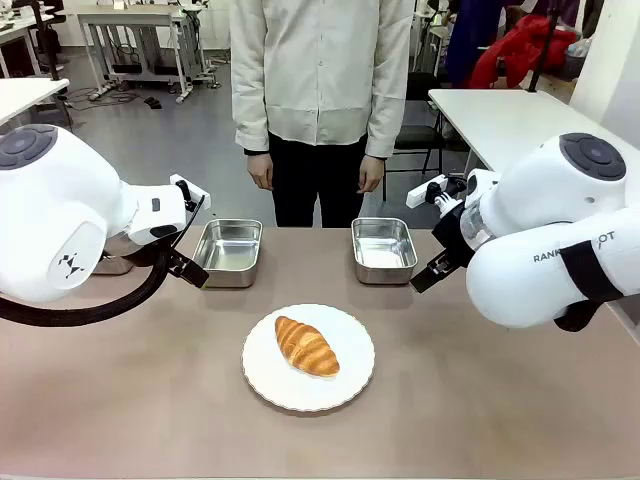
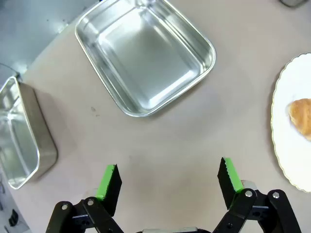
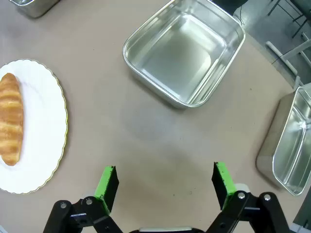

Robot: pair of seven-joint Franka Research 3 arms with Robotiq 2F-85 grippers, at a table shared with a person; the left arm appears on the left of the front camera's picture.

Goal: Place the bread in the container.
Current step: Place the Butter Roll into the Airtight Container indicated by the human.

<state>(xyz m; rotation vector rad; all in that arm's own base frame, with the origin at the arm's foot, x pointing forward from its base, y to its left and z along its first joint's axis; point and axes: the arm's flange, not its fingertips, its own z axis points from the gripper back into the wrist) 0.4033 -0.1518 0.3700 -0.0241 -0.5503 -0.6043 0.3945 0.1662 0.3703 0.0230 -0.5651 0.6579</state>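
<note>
Light was bright, even and diffuse, falling from above. Shadows on the table (image 1: 150, 400) were faint and soft-edged: a thin line of shade under the white plate (image 1: 352, 378), and in the left wrist view a grey smudge beside the outer steel tray (image 2: 19, 141). The croissant (image 1: 306, 345) carried small glossy highlights. The steel showed mild glare. The right-hand tray (image 1: 384, 250) had a pale, washed-out floor, and the left-hand tray (image 2: 146, 53) mirrored soft white bands. All three pictures were sharp, without motion blur. Both wrist views bowed lines toward their edges, and the plate's white was nearly blown out there.
</note>
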